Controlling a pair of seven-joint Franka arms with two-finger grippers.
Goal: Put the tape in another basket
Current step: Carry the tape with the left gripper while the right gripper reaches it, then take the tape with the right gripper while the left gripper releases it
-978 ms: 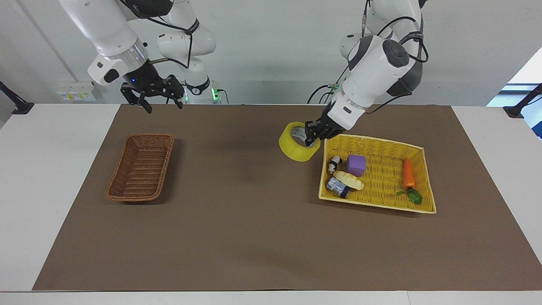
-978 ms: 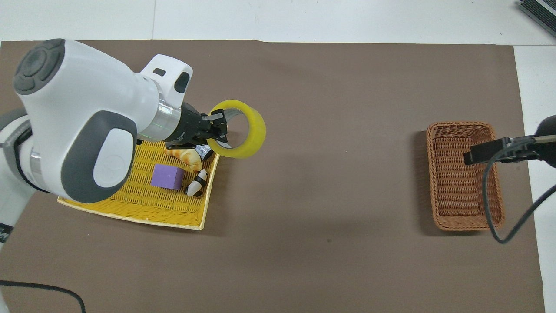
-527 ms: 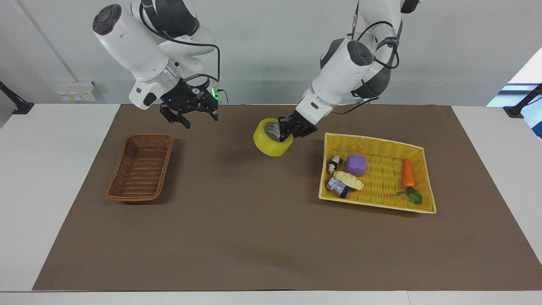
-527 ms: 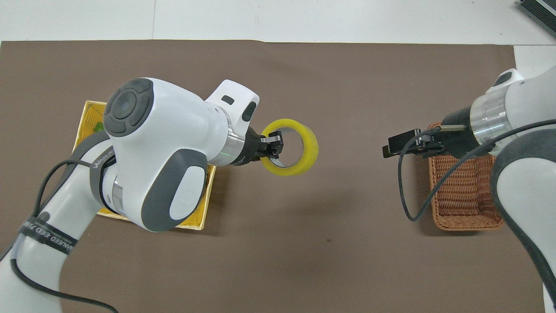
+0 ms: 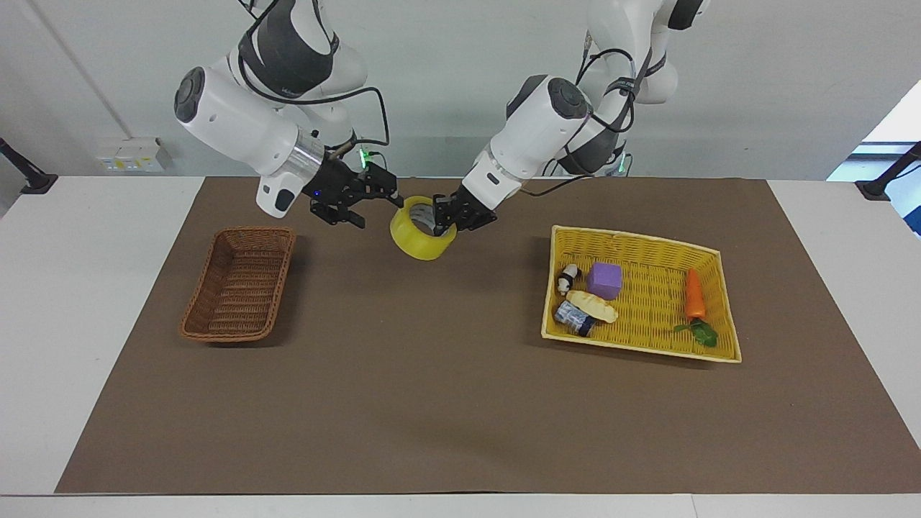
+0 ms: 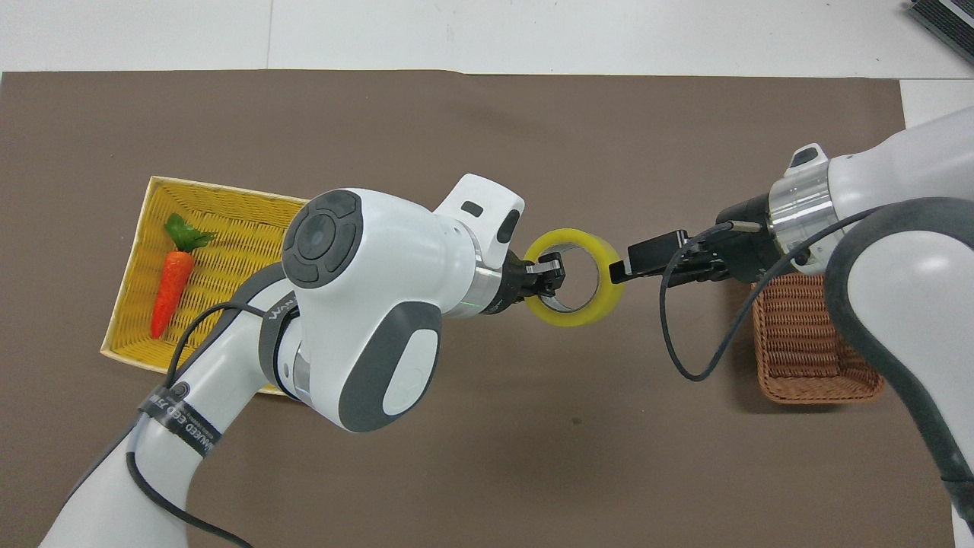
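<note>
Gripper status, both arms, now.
Left gripper: shut on the tape, held in the air.
Right gripper: open, beside the tape, holding nothing.

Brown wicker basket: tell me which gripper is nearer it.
Right. The right gripper hangs open just past the brown wicker basket, beside the tape; the left gripper, shut on the tape, is over mid-table.

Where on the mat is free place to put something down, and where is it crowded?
Bare mat lies between the brown wicker basket and the yellow basket, on the stretch farther from the robots. That wicker basket is empty too. Crowded: where the left gripper, holding the tape, meets the open right gripper.
</note>
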